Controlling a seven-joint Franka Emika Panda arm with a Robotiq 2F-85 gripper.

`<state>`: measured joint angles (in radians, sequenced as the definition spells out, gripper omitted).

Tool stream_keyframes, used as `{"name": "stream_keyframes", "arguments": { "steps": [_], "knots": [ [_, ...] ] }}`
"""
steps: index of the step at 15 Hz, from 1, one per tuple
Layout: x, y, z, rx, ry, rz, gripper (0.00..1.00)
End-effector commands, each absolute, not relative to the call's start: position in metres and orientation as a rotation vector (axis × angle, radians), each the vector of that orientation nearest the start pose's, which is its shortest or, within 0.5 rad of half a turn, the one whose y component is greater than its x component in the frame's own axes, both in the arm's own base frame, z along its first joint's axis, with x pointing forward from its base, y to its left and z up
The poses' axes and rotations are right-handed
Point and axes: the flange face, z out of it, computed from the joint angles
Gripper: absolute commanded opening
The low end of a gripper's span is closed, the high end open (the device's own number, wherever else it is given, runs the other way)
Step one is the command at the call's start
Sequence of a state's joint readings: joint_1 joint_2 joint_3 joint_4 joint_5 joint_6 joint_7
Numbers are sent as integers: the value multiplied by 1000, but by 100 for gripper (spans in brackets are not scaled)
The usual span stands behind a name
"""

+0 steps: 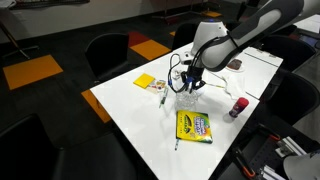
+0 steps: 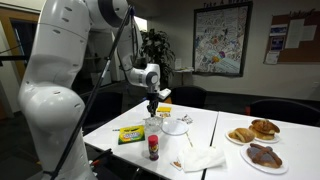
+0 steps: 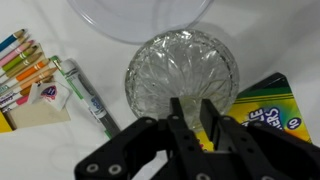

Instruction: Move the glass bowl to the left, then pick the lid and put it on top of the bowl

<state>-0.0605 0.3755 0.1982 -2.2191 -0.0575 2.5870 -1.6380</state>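
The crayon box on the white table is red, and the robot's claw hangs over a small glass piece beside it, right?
No: the crayon box is yellow and green, not red, as an exterior view shows. The gripper does hang over the small glass bowl beside it on the white table.

Setting: an office meeting room. We identify it by the white conference table [image 1: 135, 112], which meets a second table edge to edge, by the black office chairs [image 1: 108, 55] drawn up around it, and by the dark carpet broken up with orange carpet tiles [image 1: 32, 71]. In an exterior view we see a framed poster [image 2: 221, 38] and a cork notice board [image 2: 298, 38] pinned with papers on the far wall, with a potted plant [image 2: 155, 45] behind the table. Stationery lies on the tabletop: a yellow sticky-note pad [image 1: 145, 81], a crayon box [image 1: 194, 126] and, in the wrist view, a pen [image 3: 85, 95].
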Motion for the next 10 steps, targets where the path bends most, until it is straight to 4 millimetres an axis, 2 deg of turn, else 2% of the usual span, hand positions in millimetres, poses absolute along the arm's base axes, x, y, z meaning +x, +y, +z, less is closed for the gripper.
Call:
{"name": "stream_keyframes", "arguments": {
  "steps": [1,7,10],
  "knots": [
    [540,80,219,1924,2498,35,59],
    [540,96,265,1774,2531,117,99],
    [538,104,288,1723,2560,149,100]
  ]
}}
